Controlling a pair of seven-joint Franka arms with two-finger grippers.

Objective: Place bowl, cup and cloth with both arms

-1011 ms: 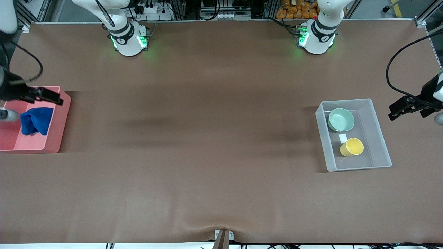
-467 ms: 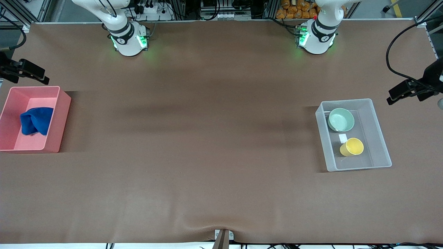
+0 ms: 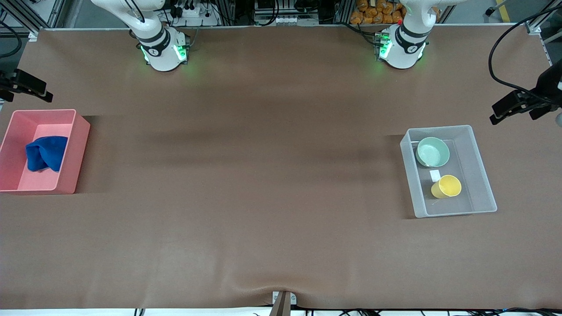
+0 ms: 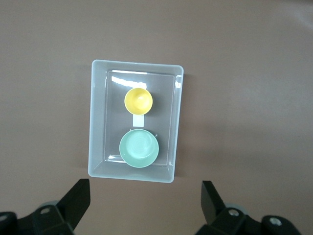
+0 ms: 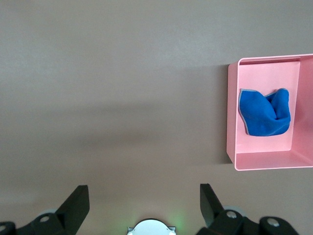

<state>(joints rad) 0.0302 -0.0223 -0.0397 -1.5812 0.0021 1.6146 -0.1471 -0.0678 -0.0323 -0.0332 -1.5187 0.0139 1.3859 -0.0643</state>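
Observation:
The mint-green bowl and the yellow cup sit in a clear plastic bin toward the left arm's end of the table; the cup is nearer the front camera. The left wrist view shows the bowl, the cup and the bin. The blue cloth lies crumpled in a pink bin at the right arm's end, and shows in the right wrist view. My left gripper is open, empty, high beside the clear bin. My right gripper is open, empty, high beside the pink bin.
A small white label lies on the clear bin's floor between bowl and cup. Black cables hang at the left arm's end. The arm bases stand along the table's edge. A bracket sits at the front edge.
Both grippers have lifted up and away from their bins. The right gripper has left the pink bin with the cloth lying in it. Bowl, cup and cloth have not moved.

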